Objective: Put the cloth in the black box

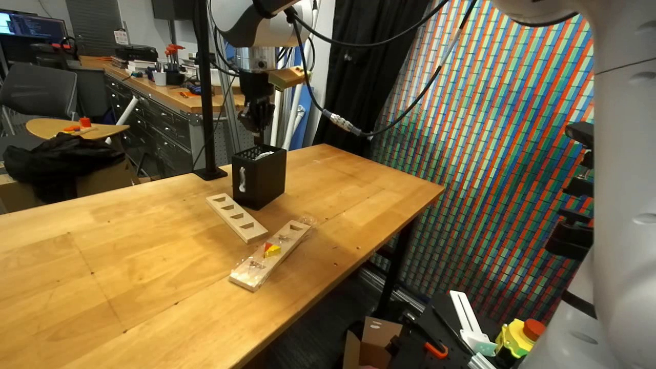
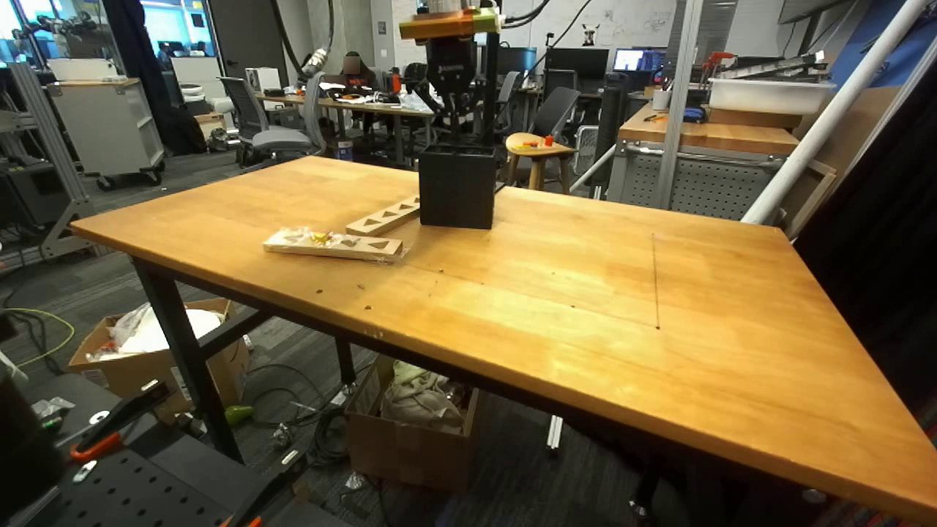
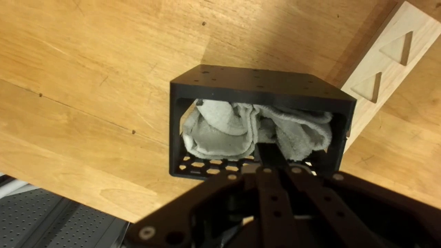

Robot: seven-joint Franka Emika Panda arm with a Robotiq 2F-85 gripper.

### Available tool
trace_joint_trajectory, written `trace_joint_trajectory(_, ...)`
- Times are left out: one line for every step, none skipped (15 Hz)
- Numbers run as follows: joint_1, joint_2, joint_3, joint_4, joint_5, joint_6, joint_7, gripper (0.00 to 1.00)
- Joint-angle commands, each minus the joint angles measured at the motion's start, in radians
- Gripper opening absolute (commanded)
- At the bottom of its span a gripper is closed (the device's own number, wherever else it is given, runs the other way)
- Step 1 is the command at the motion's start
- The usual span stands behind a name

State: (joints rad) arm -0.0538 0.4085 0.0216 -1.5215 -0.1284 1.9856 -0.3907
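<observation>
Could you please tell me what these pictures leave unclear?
Black box floor: wrist view, covered by the cloth.
Whether the gripper touches it: wrist view, gripper hides the spot.
One end of a wooden strip: in an exterior view, behind the box.
Text on a monitor: in an exterior view, too small.

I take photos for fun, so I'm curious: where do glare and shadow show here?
In an exterior view, pale glare on the table; in an exterior view, glints on the plastic-wrapped wooden strip; in the wrist view, a shadow beside the black box.
</observation>
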Motion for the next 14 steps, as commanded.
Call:
trace_joint_trajectory(-0.013,0.024,0.007,0.002,0.031,0.015,-0.021,0.01)
trace_joint_trajectory(-0.017,0.034,0.007,0.002,0.037,0.015,-0.023,0.01)
trace_joint_trajectory(-0.021,0.045,0.008,0.004,0.043,0.016,-0.024,0.01)
trace_joint_trajectory(-0.025,0.055,0.009,0.007,0.052,0.016,-0.027,0.01)
trace_joint_trajectory(-0.029,0.068,0.009,0.012,0.058,0.018,-0.028,0.01)
trace_joint_trajectory(-0.033,0.079,0.009,0.017,0.065,0.019,-0.03,0.01)
trace_joint_trajectory(-0.037,0.091,0.01,0.023,0.074,0.02,-0.033,0.01)
trace_joint_trajectory(-0.041,0.103,0.011,0.028,0.08,0.021,-0.036,0.01)
trace_joint_trajectory(-0.045,0.116,0.012,0.034,0.087,0.021,-0.039,0.01)
trace_joint_trajectory(-0.047,0.13,0.013,0.041,0.093,0.02,-0.043,0.01)
trace_joint_trajectory(-0.051,0.145,0.015,0.048,0.1,0.018,-0.049,0.01)
trace_joint_trajectory(-0.054,0.16,0.015,0.055,0.106,0.016,-0.053,0.01)
trace_joint_trajectory(-0.056,0.178,0.019,0.063,0.113,0.012,-0.059,0.01)
trace_joint_trajectory(-0.061,0.196,0.024,0.068,0.124,0.006,-0.069,0.01)
